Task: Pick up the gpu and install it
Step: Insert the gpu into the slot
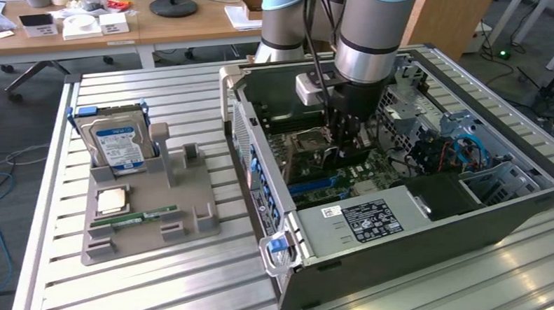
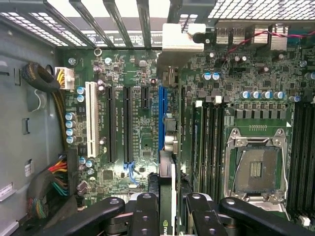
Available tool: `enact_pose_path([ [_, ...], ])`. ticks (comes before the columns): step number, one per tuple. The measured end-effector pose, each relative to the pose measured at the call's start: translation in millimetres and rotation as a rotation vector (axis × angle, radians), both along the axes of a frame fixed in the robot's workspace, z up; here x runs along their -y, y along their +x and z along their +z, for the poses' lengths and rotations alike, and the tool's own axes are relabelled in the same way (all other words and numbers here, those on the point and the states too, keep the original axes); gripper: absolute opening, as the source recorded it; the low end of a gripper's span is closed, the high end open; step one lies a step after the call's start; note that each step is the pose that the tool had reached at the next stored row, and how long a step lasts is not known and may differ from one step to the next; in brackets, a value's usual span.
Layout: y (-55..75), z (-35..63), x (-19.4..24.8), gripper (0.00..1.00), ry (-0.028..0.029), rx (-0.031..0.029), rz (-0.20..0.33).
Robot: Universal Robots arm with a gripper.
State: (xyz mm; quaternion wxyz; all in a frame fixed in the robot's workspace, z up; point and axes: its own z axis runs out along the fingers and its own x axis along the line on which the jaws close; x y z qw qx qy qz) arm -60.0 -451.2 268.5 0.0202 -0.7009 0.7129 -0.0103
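Gripping the gpu (image 2: 166, 191) edge-on, the gripper (image 2: 170, 216) has its fingers (image 2: 145, 214) closed on either face of the card, deep inside the computer case (image 1: 431, 239). The pick-up looks done. The card runs straight out from between the fingers, with its silver bracket (image 2: 179, 38) at the far end against the slotted rear wall. It sits just beside the blue slot (image 2: 160, 118) on the motherboard (image 2: 142, 147), and whether it is seated I cannot tell, so installation is at most under way. Well away from the gripper, outside the case, the grey stand (image 1: 149, 234) holds the hard drive (image 1: 117, 144) and RAM stick (image 1: 135, 218)
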Motion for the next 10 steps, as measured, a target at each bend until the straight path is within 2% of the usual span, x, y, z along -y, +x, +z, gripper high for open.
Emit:
enact_pose_path([
  [10, -6.1, 0.0, 1.5, 0.26, 0.0000, 0.0000, 0.000],
])
